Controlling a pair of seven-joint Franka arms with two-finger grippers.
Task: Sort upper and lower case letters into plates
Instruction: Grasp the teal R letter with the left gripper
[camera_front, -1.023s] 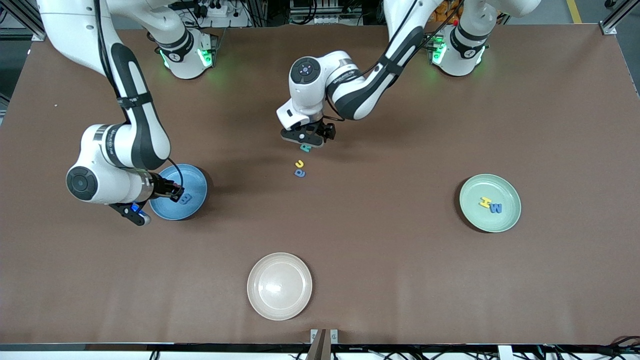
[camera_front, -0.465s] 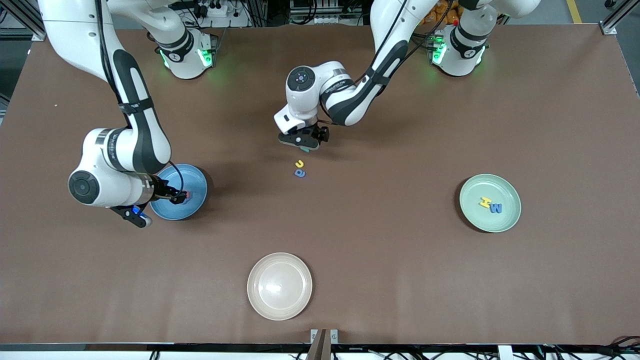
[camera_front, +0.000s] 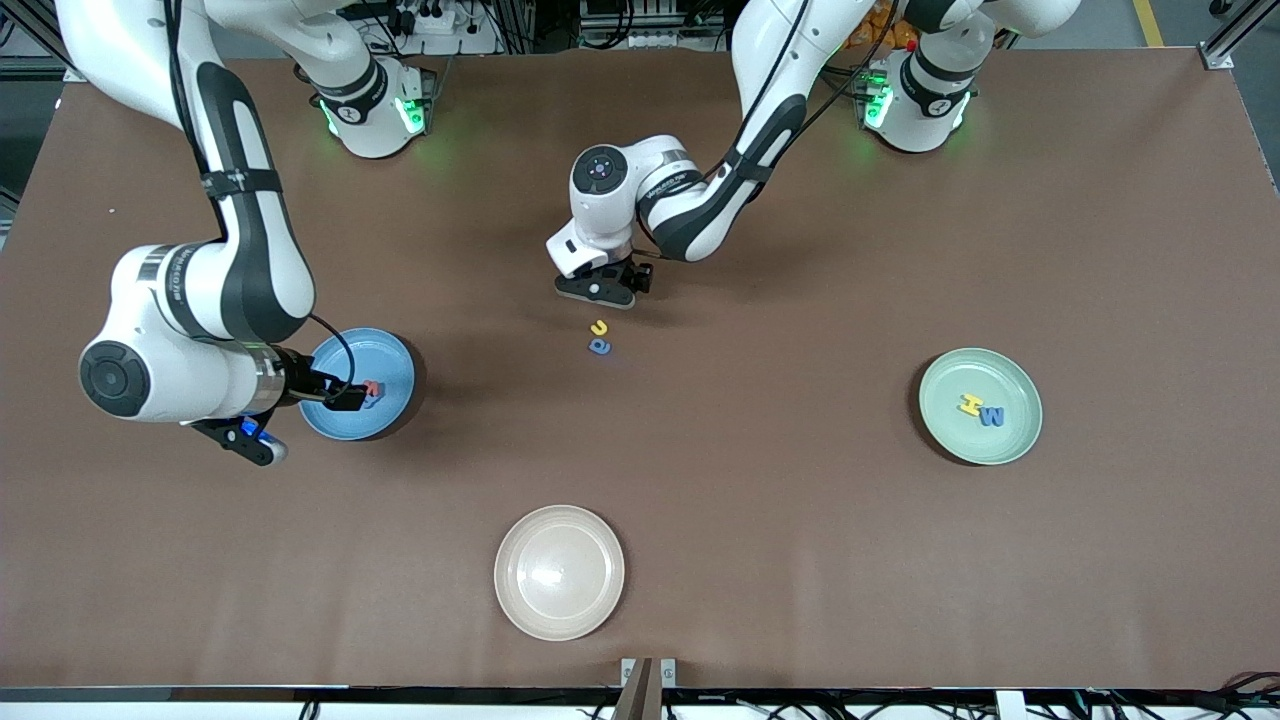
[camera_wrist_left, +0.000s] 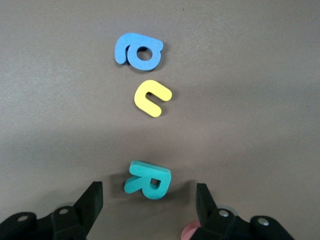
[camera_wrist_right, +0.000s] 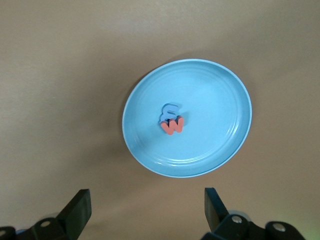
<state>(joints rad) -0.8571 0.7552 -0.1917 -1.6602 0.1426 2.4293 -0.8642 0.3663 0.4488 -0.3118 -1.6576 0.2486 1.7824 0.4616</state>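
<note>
Lowered since a second ago, the left gripper (camera_wrist_left: 149, 202) is spread around the teal letter (camera_wrist_left: 148, 179) on the table. An orange letter (camera_wrist_right: 173, 125) has been dropped beside a blue one (camera_wrist_right: 169, 111) in the blue plate (camera_wrist_right: 220, 145) under the spread right gripper (camera_wrist_right: 145, 210); two letters (camera_front: 982, 410) lie in the green plate (camera_front: 950, 435).

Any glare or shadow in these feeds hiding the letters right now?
Front view: a soft glare spot on the cream plate, and the left gripper covers the teal letter. Left wrist view: sharp and evenly lit, teal letter between the open fingers, only a faint shadow. Right wrist view: blue plate clear, its orange letter overlapping a pale blue one.
</note>
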